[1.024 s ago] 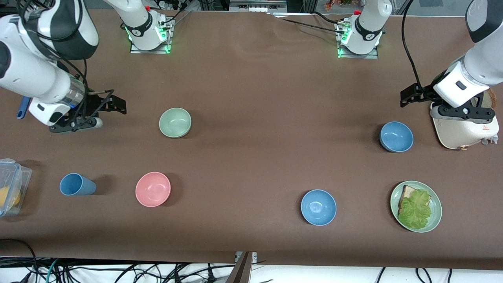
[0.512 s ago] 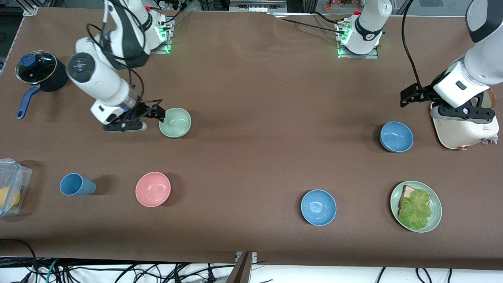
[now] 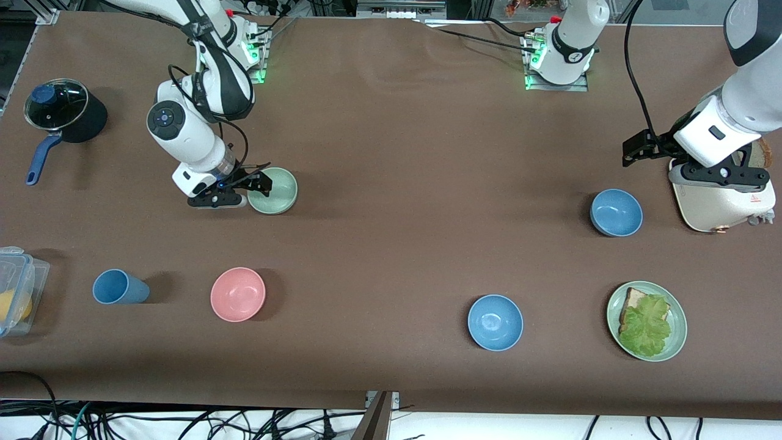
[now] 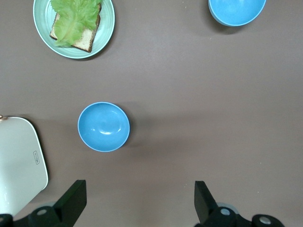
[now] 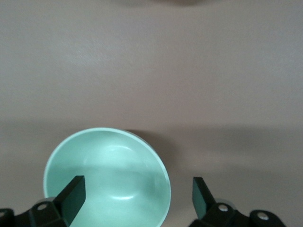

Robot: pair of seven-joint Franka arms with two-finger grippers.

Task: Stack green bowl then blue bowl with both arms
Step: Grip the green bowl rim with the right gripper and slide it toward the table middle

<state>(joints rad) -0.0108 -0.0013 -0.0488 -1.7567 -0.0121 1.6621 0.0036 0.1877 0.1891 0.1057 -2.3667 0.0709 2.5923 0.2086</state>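
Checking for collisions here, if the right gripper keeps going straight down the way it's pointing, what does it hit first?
Most likely the green bowl. The right gripper hangs over the bowl's edge at the right arm's end, jaws open. Its wrist view shows the bowl between them, off-centre, so one jaw looks set to meet the rim or inside first; height is unclear.

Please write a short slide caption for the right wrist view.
Open right pincer poised over the green bowl on the brown table.
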